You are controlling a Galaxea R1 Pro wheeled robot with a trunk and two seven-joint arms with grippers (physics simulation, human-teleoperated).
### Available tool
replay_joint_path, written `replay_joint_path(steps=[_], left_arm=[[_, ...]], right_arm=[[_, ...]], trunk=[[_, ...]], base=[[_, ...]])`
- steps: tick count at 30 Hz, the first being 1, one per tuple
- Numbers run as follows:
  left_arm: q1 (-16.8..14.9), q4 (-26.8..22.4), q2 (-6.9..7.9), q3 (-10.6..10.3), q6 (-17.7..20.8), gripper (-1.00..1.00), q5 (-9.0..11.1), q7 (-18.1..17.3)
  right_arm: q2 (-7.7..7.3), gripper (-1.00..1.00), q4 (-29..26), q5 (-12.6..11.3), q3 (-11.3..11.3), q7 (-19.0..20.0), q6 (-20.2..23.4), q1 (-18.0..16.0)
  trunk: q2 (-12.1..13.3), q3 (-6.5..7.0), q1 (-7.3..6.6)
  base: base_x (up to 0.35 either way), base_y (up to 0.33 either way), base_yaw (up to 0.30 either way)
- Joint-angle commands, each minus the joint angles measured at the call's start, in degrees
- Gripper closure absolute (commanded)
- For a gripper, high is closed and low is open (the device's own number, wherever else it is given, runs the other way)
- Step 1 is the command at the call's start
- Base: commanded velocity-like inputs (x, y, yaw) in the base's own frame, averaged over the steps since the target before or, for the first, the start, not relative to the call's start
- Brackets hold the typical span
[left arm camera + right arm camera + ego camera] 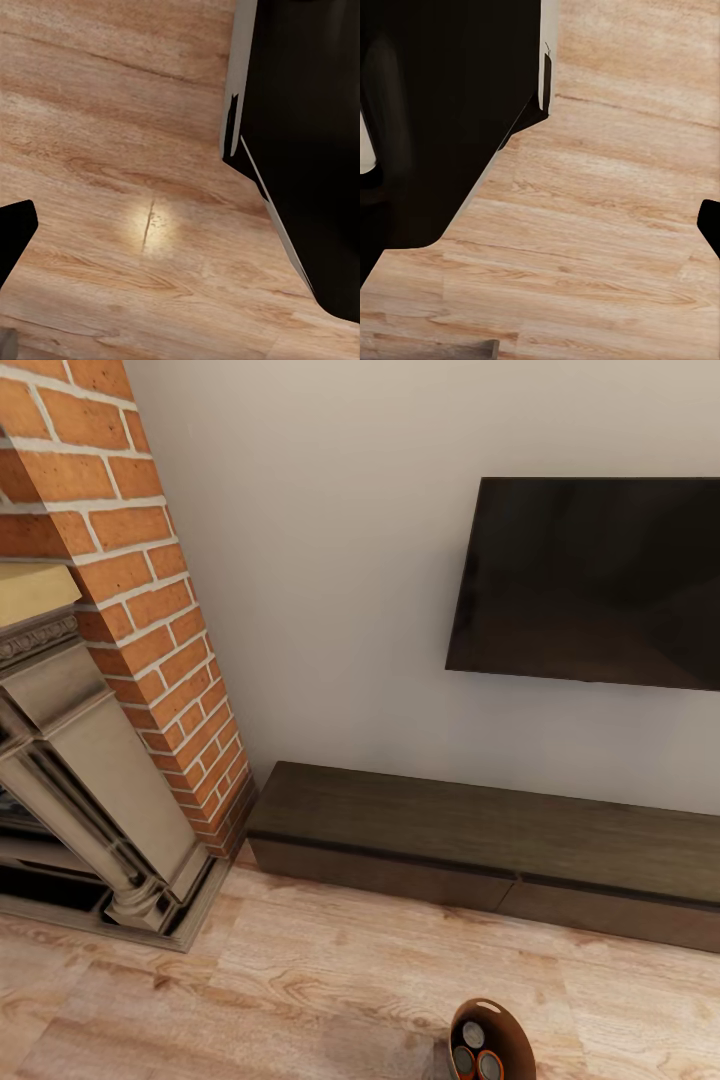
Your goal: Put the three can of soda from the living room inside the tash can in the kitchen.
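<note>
Trash can [492, 1040] seen low in head view, upright on wood floor [300, 980], soda cans [473, 1050] inside. Claw state cannot be told; nearer arm undetermined.

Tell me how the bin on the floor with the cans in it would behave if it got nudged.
The bin looks small and thin-walled, so it is probably light and would slide on the smooth wood floor. It appears upright in the head view, but it may tip. The cans lie loose inside, so they would likely rattle and shift its weight.
</note>
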Motion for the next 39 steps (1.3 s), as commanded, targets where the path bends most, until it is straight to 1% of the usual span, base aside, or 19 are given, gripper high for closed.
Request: replay_joint_path(steps=[1, 39], left_arm=[[0.0, 0.0, 0.00, 0.0, 0.0, -1.00, 0.0, 0.0], [0.0, 0.0, -0.01, 0.0, 0.0, -1.00, 0.0, 0.0]], right_arm=[[0.00, -1.00, 0.0, 0.0, 0.0, 0.0, 0.0, 0.0], [0.00, -1.00, 0.0, 0.0, 0.0, 0.0, 0.0, 0.0]], trunk=[[0.0, 0.00, 0.00], [0.0, 0.00, 0.00]], base=[[0.000, 0.000, 0.000], [0.000, 0.000, 0.000]])
